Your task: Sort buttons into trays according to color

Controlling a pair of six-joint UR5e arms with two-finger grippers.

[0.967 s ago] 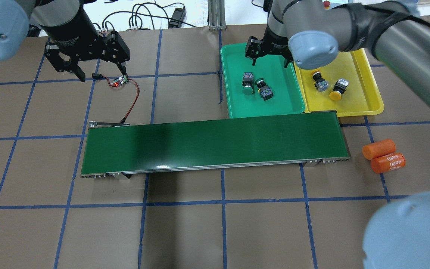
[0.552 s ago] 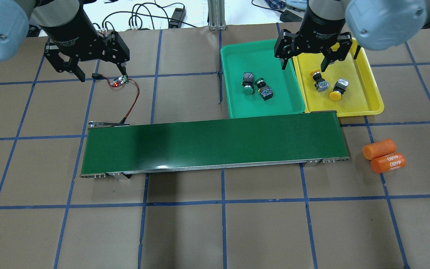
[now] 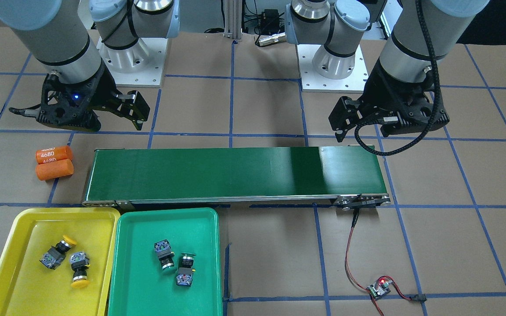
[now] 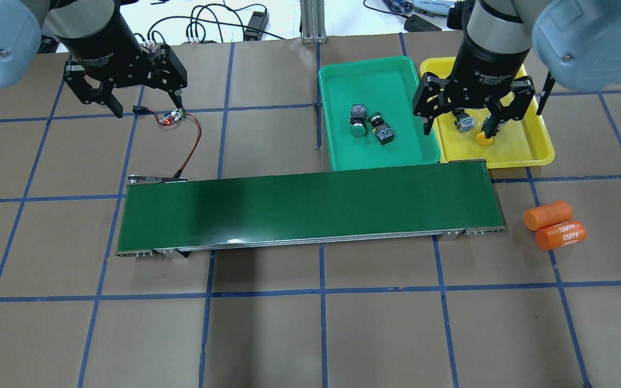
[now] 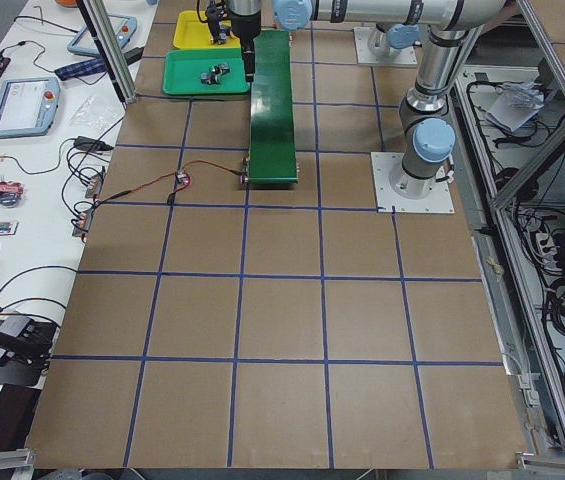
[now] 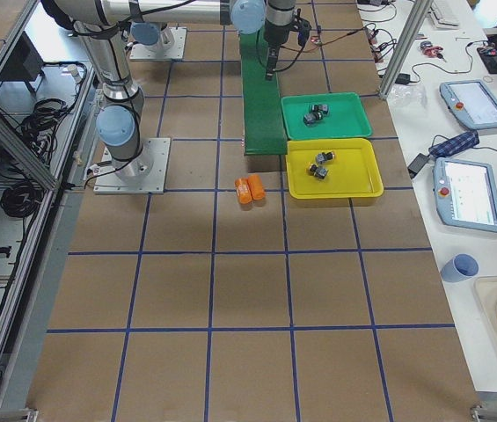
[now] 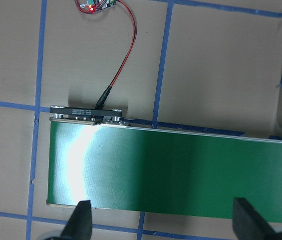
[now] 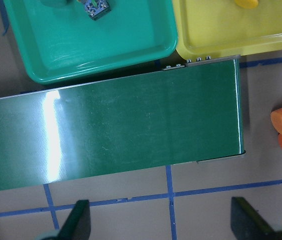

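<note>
Two green buttons point(image 4: 358, 119) point(image 4: 382, 131) lie in the green tray point(image 4: 343, 86). Two yellow buttons point(image 3: 55, 253) point(image 3: 79, 267) lie in the yellow tray point(image 3: 29, 219). In the overhead view my right gripper partly hides them. My right gripper point(image 4: 462, 128) hangs high, open and empty. Its wrist view point(image 8: 161, 220) looks down on the belt's right end, with both trays at the top edge. My left gripper point(image 4: 147, 106) is open and empty, high over the belt's left end point(image 7: 163, 220).
A long dark-green conveyor belt point(image 4: 310, 207) crosses the middle, just in front of both trays. Two orange cylinders point(image 4: 553, 223) lie off its right end. A small circuit board point(image 4: 173, 116) with a red light is wired to its left end.
My right arm swung right from above the green tray and back toward me, so it now overlaps the yellow tray in the overhead view. The left arm and the buttons have not moved.
</note>
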